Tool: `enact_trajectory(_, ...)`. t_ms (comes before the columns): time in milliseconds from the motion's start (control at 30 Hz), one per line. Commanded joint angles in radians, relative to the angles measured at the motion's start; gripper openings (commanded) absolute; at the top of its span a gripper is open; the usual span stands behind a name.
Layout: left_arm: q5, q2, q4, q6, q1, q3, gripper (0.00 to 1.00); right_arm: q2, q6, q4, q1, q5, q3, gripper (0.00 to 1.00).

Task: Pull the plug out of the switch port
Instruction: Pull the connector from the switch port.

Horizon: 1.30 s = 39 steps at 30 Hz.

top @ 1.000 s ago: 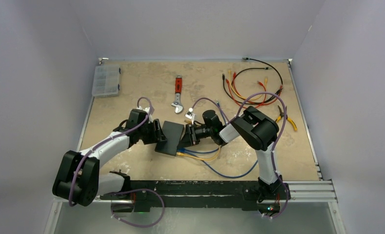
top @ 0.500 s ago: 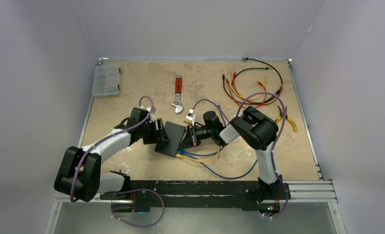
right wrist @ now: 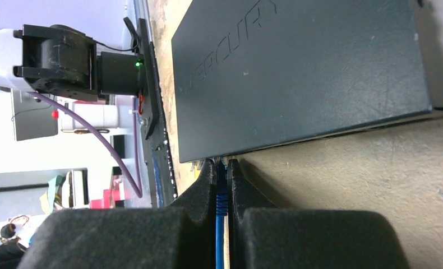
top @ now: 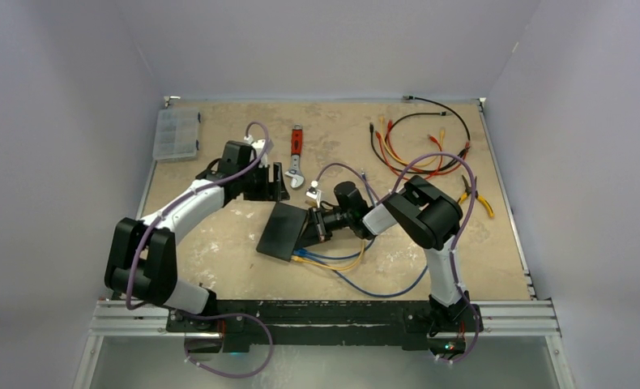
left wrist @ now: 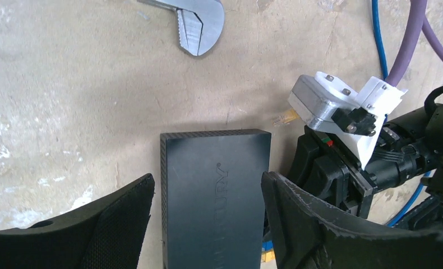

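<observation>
Switch [top: 284, 229] lies flat mid-bench [top: 219, 243]. Its long axis runs roughly 1-to-7 o'clock in the top view, and the port edge faces about 4 o'clock. Right hand [right wrist: 221, 171] sits right at that edge, reaching in from 3 o'clock, fingers pressed together and pinching the blue plug [right wrist: 222, 196] where it enters the port. Plug not out yet. Trailing cables [top: 341, 261], yellow and blue, run off the same edge toward 5 o'clock.

Left hand [left wrist: 207, 182] is spread and holds nothing. It is raised at 11 o'clock of the switch, apart from it, and looks down on it. Right arm is the nearer one, on the plug.

Judgement: the next move is the left hand coming down to steady the switch for a straight pull toward 3–4 o'clock, away from the port edge. Nothing pins the switch yet, so it may slide along. The latch tab is hidden by the fingers.

Clear compartment box [top: 176, 134] is at the bench's 10 o'clock corner, contents too small to tell. Wrench [top: 296, 158] is at 12 o'clock of the switch. Spare cables [top: 414, 146] are at the 2 o'clock corner, well apart.
</observation>
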State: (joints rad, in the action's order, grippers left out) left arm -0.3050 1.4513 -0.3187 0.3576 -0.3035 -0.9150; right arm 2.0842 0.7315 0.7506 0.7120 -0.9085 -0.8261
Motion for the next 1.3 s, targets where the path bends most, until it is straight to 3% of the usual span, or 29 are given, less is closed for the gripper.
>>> enact_trajectory(0, -0.031, 0.046, -0.055, -0.116, -0.005, -0.093, 0.7, 0.014, -0.075, -0.12, 0.008, 0.069, -0.041, 0.0)
enact_trajectory(300, -0.052, 0.156, -0.052, -0.154, -0.027, -0.061, 0.69, 0.01, -0.116, -0.193, 0.008, 0.084, -0.071, 0.0)
enact_trajectory(500, 0.278, 0.248, -0.18, -0.196, -0.177, -0.135, 0.73, -0.006, -0.09, -0.16, 0.007, 0.095, -0.039, 0.0)
enact_trajectory(633, 0.437, 0.272, -0.217, -0.199, -0.21, -0.136, 0.78, -0.02, -0.071, -0.137, 0.008, 0.11, -0.017, 0.0)
enact_trajectory(767, 0.437, 0.331, -0.239, -0.2, -0.21, -0.145, 0.81, -0.025, -0.066, -0.125, 0.008, 0.105, -0.012, 0.0)
enact_trajectory(1267, 0.469, 0.399, -0.26, -0.196, -0.211, -0.154, 0.72, -0.127, -0.11, -0.189, 0.009, 0.139, 0.041, 0.0)
